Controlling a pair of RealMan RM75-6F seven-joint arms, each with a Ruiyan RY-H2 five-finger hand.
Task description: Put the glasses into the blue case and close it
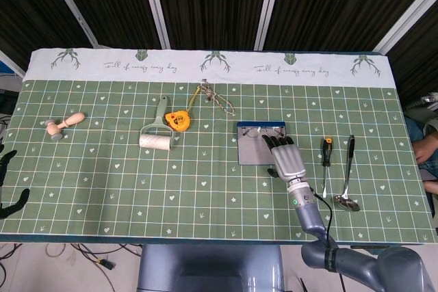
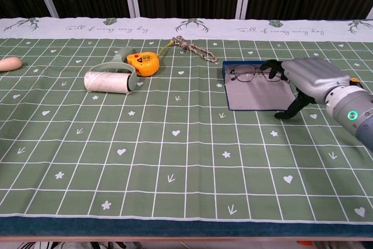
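Table (image 1: 102, 182): green grid cloth, task items right of centre.

Blue case (image 1: 254, 152) (image 2: 256, 94): lying open and flat, grey lining up. Judged stiff, light; likely to slide on cloth when lid pressed.

Right robot hand (image 1: 287, 157) (image 2: 312, 77): at 3 o'clock edge of case, fingers spread, reaching toward 12 o'clock, gripping nothing.

Left robot hand (image 1: 8, 179): barely visible at table's 9 o'clock edge; state not discernible.

Glasses (image 1: 259, 130) (image 2: 255, 73): at 12 o'clock end of case, against blue rim. Judged light, thin-framed, fragile, lenses slippery. Best taken at bridge or temple hinge, gentle pinch.
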